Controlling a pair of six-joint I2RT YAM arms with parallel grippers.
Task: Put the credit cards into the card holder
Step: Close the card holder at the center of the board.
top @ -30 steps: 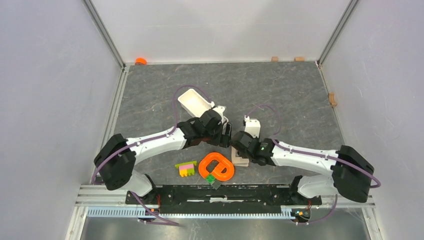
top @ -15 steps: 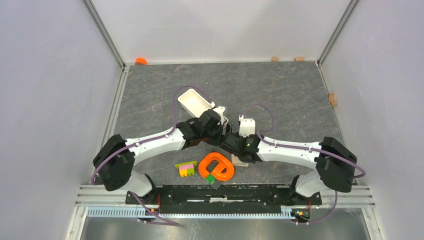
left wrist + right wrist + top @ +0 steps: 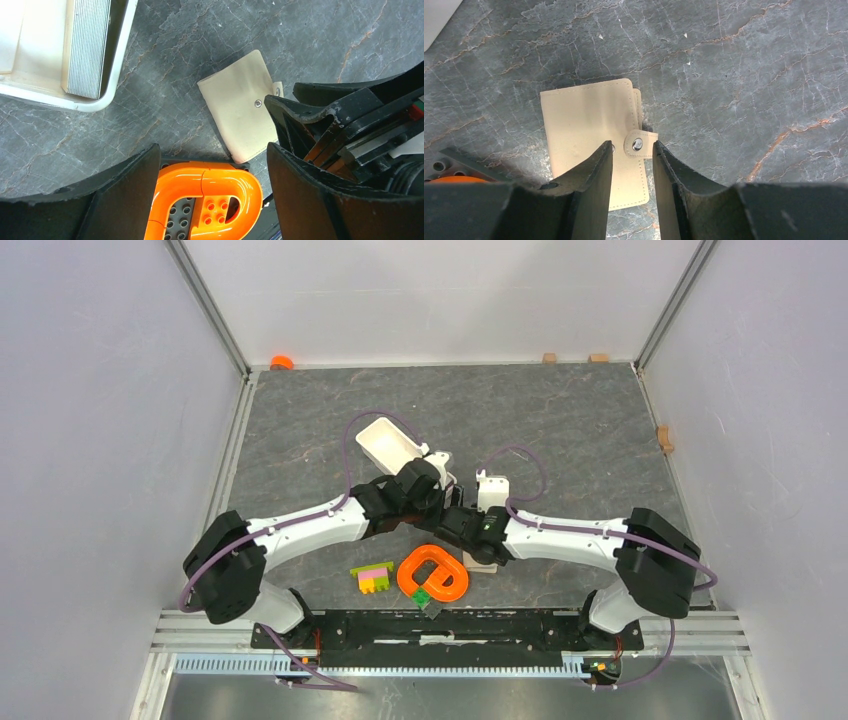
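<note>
Overlapping card holder (image 3: 589,125) (partly): right end effector (image 3: 633,146).

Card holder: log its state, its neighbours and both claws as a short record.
card holder: closed, clasp tab unsnapped, flat on the table
neighbours: orange curved brick close beside it, white tray apart
right claw: narrowly open, fingers astride the clasp tab, contact unclear
left claw: wide open above the table, holding nothing
</note>
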